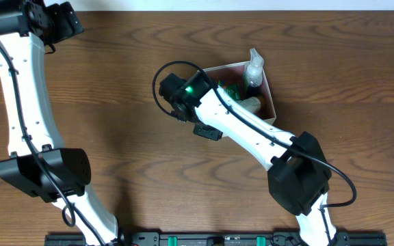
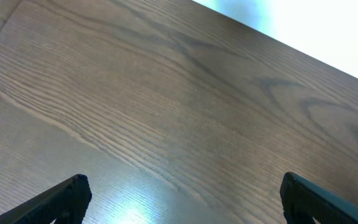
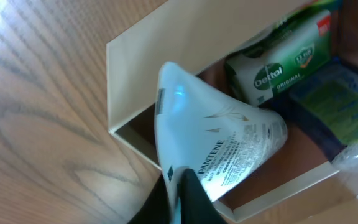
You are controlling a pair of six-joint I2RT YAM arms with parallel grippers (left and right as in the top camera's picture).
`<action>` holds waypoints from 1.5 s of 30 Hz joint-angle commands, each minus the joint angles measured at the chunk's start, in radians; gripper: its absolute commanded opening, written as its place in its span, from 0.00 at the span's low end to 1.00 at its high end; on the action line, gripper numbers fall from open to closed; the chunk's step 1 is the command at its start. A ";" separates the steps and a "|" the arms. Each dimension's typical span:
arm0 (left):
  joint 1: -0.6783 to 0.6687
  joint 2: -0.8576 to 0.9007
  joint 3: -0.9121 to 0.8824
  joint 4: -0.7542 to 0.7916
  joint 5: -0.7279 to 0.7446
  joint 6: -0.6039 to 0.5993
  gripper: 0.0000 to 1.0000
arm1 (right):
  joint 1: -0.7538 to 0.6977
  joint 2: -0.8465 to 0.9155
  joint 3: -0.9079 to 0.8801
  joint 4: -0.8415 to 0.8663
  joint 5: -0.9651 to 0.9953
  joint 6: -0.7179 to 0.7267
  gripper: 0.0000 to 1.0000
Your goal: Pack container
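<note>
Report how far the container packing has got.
Done: the Dettol soap, a blue pack and a clear pump bottle already sit in the container. In hand: the right gripper is shut on a white Pantene tube, held over one corner of the container. Left to do: release it inside. The left gripper hangs open over the table.

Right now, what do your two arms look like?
The left arm and right arm are white links between chunky black joints, with thin black cables alongside; the right one's cable loops out. Each carries a small green light. The left pincer and right pincer have black fingers.
</note>
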 commanded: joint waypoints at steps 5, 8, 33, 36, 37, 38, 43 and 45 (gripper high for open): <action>0.003 0.005 0.000 -0.002 -0.012 0.006 0.98 | -0.062 0.012 0.024 -0.010 0.041 0.118 0.01; 0.003 0.005 0.000 -0.002 -0.012 0.005 0.98 | -0.090 0.012 0.079 -0.033 0.042 0.151 0.01; 0.003 0.005 0.000 -0.002 -0.012 0.006 0.98 | -0.336 0.012 0.351 -0.207 0.094 0.266 0.01; 0.003 0.005 0.000 -0.002 -0.012 0.006 0.98 | -0.350 0.012 0.351 -0.208 0.094 0.288 0.01; 0.003 0.005 0.000 -0.002 -0.012 0.006 0.98 | -0.356 0.012 0.351 -0.208 0.094 0.291 0.01; 0.003 0.005 0.000 -0.002 -0.012 0.006 0.98 | -0.359 0.012 0.351 -0.208 0.094 0.299 0.01; 0.003 0.005 0.000 -0.002 -0.012 0.006 0.98 | -0.386 0.012 0.351 -0.206 0.079 0.369 0.01; 0.003 0.005 0.000 -0.002 -0.012 0.006 0.98 | -0.399 0.012 0.351 -0.200 0.037 0.384 0.01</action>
